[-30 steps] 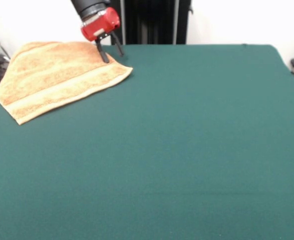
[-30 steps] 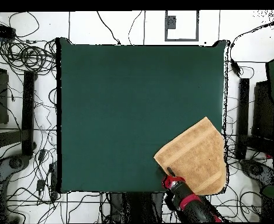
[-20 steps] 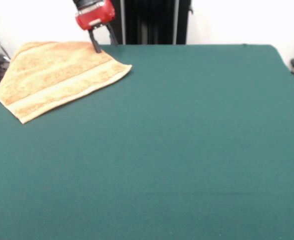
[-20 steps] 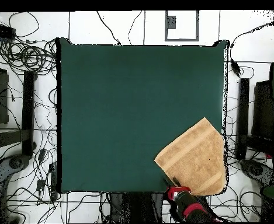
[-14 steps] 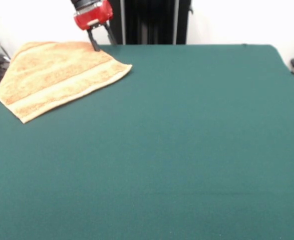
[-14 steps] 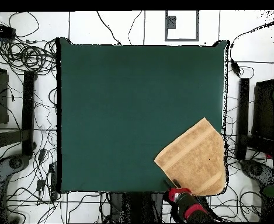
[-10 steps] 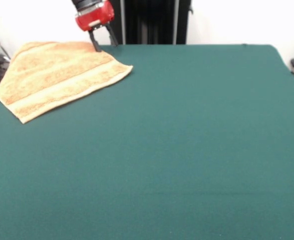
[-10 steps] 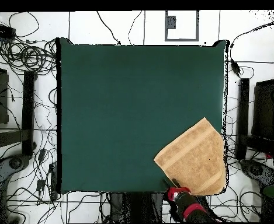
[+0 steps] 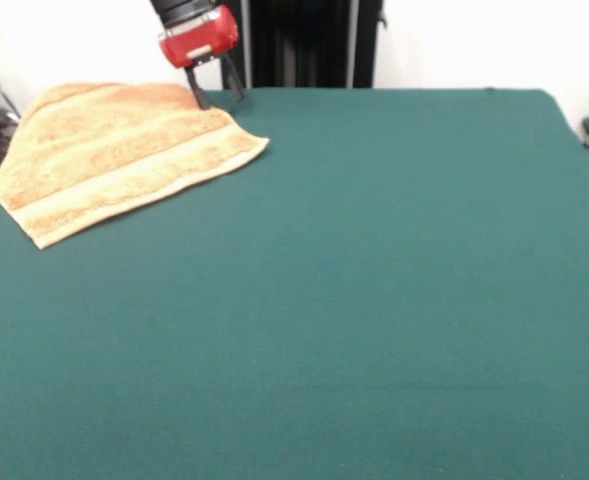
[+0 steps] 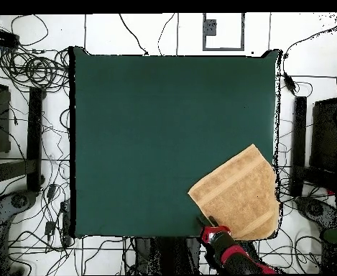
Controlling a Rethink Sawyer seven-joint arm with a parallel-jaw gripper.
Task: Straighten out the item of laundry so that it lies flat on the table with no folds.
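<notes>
One towel [image 9: 124, 155] was all that sat on the green table [image 9: 374, 280] in the front view, spread out below and to the left of the gripper [image 9: 214, 92], reaching off toward the table's left edge. Pretty flat, band stripe running along its near edge. The gripper had its jaws spread apart with nothing between them, one tip down at the towel's far edge, the other just past it over the table; couldn't tell if it actually touched the cloth.

From overhead, the gripper [image 10: 206, 223] sat at the table's [image 10: 142, 129] bottom edge, and the towel [image 10: 237, 194] lay up and to the right of it, one corner spilling over the table's right side.
</notes>
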